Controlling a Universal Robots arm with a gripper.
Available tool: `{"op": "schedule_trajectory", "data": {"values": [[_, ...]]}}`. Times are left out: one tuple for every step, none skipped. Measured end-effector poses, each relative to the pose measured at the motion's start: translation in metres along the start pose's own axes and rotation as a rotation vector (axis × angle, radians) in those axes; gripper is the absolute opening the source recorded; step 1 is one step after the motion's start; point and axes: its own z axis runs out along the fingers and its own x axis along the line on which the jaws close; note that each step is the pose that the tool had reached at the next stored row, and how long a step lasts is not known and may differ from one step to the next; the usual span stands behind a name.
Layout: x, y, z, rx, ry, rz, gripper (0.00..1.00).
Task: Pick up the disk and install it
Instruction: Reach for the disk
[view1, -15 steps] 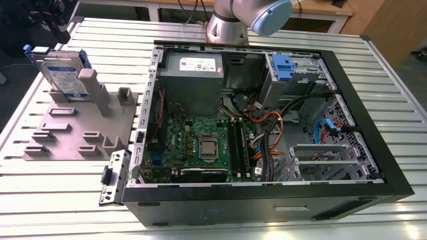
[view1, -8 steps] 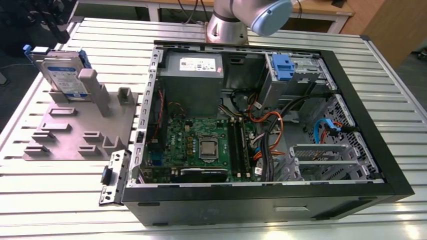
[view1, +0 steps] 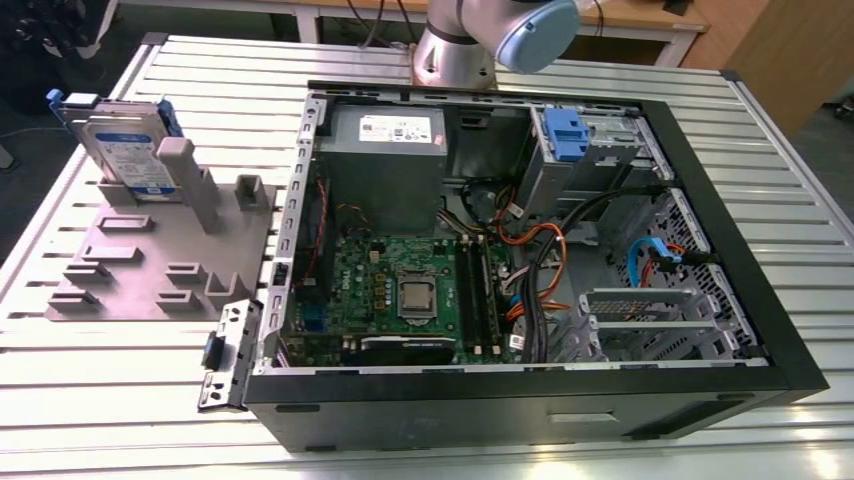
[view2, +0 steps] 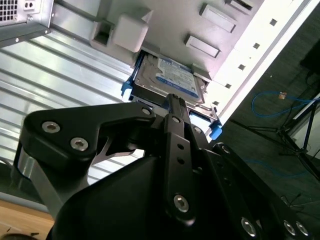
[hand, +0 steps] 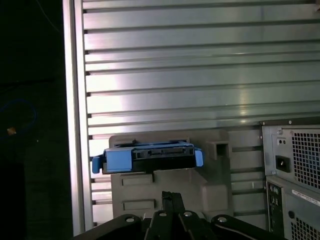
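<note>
Currently the disk (view1: 127, 140) stands on edge in a slot at the far corner of the grey fixture plate (view1: 147, 270), label side showing, its blue carrier frame around the edges. The plate lies flat on the slatted aluminium counter (view1: 120, 400), just beside the open computer case (view1: 534, 410) on the exterior view's left.

Case interior, lid off: motherboard (view1: 400, 290) on the floor of the case, grey power supply (view1: 387, 150) at the far end, and a drive bay with a blue latch (view1: 566, 135) toward the exterior view's right. The arm (view1: 494, 35) rises behind the case.

Both wrist views show the gripper (hand: 170, 196) aimed at the disk (hand: 150, 156) and clear of it, with nothing touching. The fingers (view2: 175, 125) look pressed together, with nothing between them. In the second wrist view the disk (view2: 170, 80) shows its label face. In the first wrist view it is edge-on in the fixture plate (hand: 215, 192), with the rear of the case (hand: 295, 175) alongside.

Disk not yet picked up.
</note>
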Motion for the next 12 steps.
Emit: {"op": "schedule_trajectory", "data": {"values": [[0.0,0.0,0.0,0.0,0.0001,0.0,0.11],[0.0001,0.0,0.0,0.0001,0.0001,0.0,0.11],[0.0001,0.0001,0.0,0.0,0.0001,0.0,0.11],[0.0002,0.0001,0.0,0.0001,0.0002,0.0,0.11],[0.0002,0.0,0.0,0.0001,0.0001,0.0,0.11],[0.0002,0.0,0.0,0.0,0.0001,0.0,0.11],[0.0002,0.0,0.0,0.0001,0.0001,0.0,0.11],[0.0002,0.0,0.0,0.0001,0.0002,0.0,0.11],[0.0002,0.0,0.0001,0.0,0.0001,0.0,0.11],[0.0004,0.0,0.0001,0.0,0.0001,0.0,0.11],[0.001,-0.0001,0.0002,0.0,0.0001,0.0,0.11],[0.0019,0.0,0.0002,0.0001,0.0001,0.0,0.11]]}}
